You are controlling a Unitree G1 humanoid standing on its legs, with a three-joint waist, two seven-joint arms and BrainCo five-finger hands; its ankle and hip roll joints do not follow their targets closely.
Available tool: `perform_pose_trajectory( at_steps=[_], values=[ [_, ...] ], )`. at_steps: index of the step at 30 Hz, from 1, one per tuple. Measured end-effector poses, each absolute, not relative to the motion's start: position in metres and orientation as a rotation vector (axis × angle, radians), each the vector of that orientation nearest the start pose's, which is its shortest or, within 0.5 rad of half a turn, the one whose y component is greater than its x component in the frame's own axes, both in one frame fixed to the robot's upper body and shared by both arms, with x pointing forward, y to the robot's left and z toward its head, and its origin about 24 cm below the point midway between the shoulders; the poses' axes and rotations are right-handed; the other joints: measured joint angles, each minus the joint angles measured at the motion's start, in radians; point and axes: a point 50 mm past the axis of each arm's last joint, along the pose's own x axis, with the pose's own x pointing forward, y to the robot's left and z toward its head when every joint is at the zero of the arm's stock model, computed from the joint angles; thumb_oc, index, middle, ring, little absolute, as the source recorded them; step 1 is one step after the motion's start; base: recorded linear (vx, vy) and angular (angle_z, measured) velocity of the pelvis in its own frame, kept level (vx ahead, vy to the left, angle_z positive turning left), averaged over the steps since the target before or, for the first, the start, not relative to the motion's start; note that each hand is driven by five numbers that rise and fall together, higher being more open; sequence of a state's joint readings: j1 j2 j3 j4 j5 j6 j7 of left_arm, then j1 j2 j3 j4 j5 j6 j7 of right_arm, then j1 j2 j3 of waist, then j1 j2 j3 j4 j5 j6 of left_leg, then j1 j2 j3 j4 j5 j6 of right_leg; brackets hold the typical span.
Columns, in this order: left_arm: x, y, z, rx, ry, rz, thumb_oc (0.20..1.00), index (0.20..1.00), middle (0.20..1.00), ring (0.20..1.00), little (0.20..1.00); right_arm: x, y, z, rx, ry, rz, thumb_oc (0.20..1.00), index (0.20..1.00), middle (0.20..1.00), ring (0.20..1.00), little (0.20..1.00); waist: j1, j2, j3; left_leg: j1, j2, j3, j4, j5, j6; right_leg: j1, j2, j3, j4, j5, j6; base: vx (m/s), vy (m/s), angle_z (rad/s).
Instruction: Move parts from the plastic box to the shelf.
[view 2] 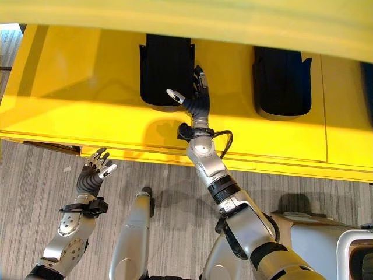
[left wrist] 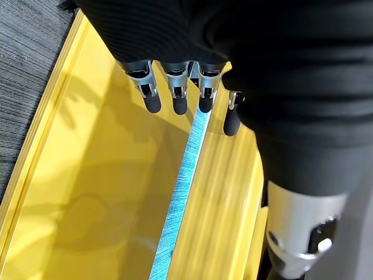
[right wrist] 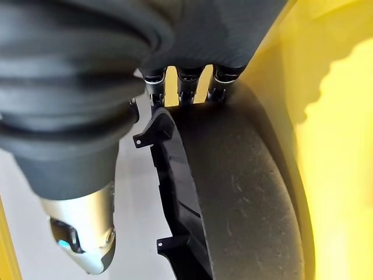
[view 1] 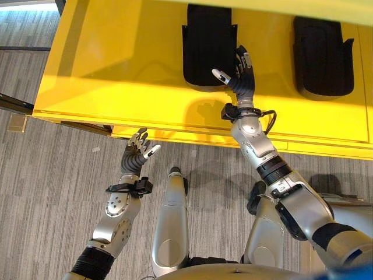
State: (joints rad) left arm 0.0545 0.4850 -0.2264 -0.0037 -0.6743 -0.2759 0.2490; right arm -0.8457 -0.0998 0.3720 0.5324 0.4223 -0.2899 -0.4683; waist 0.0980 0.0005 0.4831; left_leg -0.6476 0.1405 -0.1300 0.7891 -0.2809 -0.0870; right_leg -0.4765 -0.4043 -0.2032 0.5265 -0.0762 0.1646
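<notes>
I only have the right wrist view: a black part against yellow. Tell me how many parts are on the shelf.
Observer: At least three. The left part is by the right hand; the others lie apart from it on the shelf.
Operator: Report the left hand.
Observer: The left hand is open and empty, over the floor at the shelf's front edge.
Operator: Give me the right thumb.
Observer: It is spread wide, over the left part's near end; the hand is open.
</notes>
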Motion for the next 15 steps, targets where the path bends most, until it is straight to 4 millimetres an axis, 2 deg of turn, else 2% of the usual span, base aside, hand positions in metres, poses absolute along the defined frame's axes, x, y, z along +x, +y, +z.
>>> perform_pose_trajectory(
  at_steps=[15],
  values=[
    [0.2374,0.2094,0.0525,-0.23,-0.076,0.122,1.0,1.0,1.0,1.0,1.0,0.362,-0.0528,0.1835,0.202,-0.425,0.055,1.0,1.0,1.0,1.0,1.0,-0.001,0.002,0.001,0.0,0.001,0.0,0.0,0.0,0.0,-0.004,0.0,0.002,0.007,-0.003,0.001,0.0,0.0,0.0]
  ],
)
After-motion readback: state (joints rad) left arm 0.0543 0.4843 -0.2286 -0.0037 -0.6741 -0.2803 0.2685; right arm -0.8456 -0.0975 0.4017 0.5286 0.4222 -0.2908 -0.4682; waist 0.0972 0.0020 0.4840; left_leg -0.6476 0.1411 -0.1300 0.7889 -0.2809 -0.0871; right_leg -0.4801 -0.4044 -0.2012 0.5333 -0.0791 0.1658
